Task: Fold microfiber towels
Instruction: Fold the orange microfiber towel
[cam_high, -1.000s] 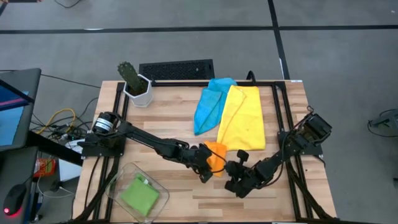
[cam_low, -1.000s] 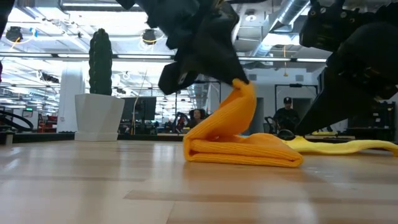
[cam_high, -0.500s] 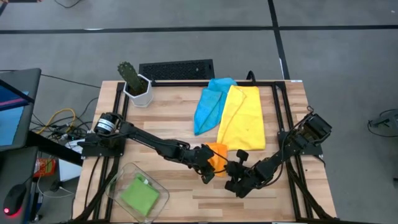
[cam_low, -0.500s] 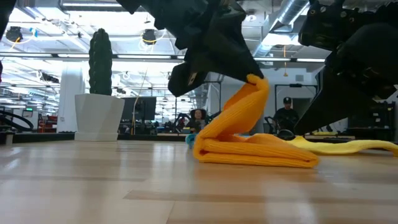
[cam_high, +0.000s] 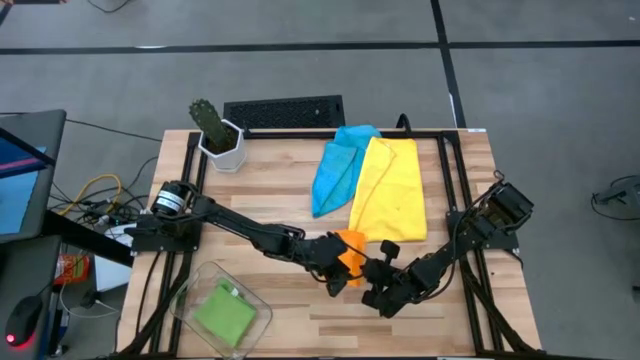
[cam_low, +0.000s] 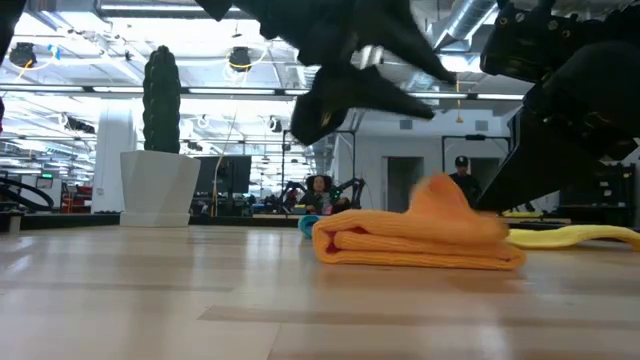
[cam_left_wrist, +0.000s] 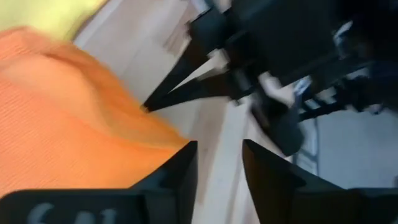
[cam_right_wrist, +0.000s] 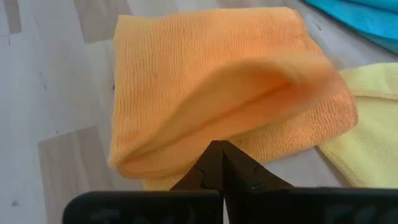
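Observation:
The orange towel (cam_high: 351, 250) lies folded on the table's near middle. Its top flap (cam_low: 450, 205) is blurred and low over the folded layers (cam_right_wrist: 217, 81). My left gripper (cam_low: 420, 90) hangs open just above it with nothing between its fingers (cam_left_wrist: 219, 149). My right gripper (cam_right_wrist: 221, 149) is shut, its tips at the towel's edge on the right side (cam_high: 372, 272). The yellow towel (cam_high: 390, 195) and the light blue towel (cam_high: 338, 165) lie flat farther back. The green towel (cam_high: 225, 312) sits folded in a clear tray. My right gripper's shut fingertips stand at the open edge of the folded orange towel (cam_right_wrist: 186, 171), slanting down from the table's right. I cannot tell whether they touch the cloth.
A cactus in a white pot (cam_high: 215, 130) stands at the far left corner, a black keyboard (cam_high: 283, 112) beyond the far edge. The clear tray (cam_high: 190, 300) takes the near left corner. Bare wood (cam_high: 270, 190) lies left of the towels.
My left gripper has opened and let go of the orange towel's raised flap, tipping upward and shifting slightly toward the table's right. The flap, held up in a peak before, has dropped onto the folded layers. The folded towel has slid a little to the right.

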